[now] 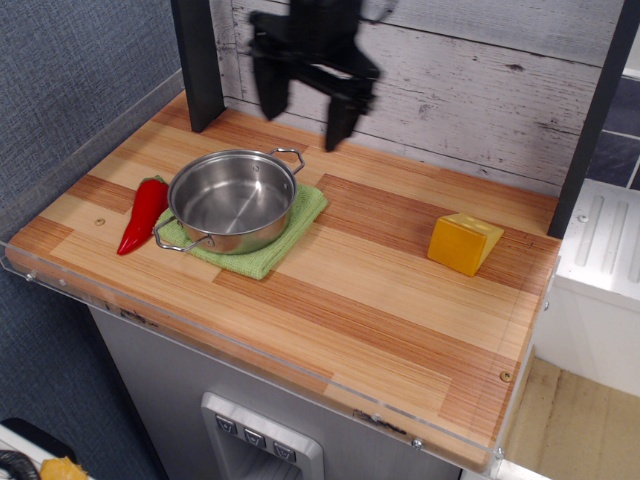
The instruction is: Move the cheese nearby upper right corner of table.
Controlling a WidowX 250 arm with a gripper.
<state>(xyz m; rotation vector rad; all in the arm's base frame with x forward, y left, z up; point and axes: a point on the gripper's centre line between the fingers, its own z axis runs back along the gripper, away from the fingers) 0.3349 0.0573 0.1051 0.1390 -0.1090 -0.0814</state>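
cheese (464,243) near table's (400,300) right edge, gripper (305,108) spread, raised

The gripper (306,112) is motion-blurred, its arm cut off by the top edge; the pot (232,200) hides much of the green cloth (290,232)

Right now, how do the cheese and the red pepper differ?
The cheese is a blocky yellow-orange wedge; the red pepper is long, slim and glossy red. The cheese sits near the table's right edge, alone; the pepper lies at the left, beside the steel pot and green cloth. Both rest on the wood, clear of the open tool.
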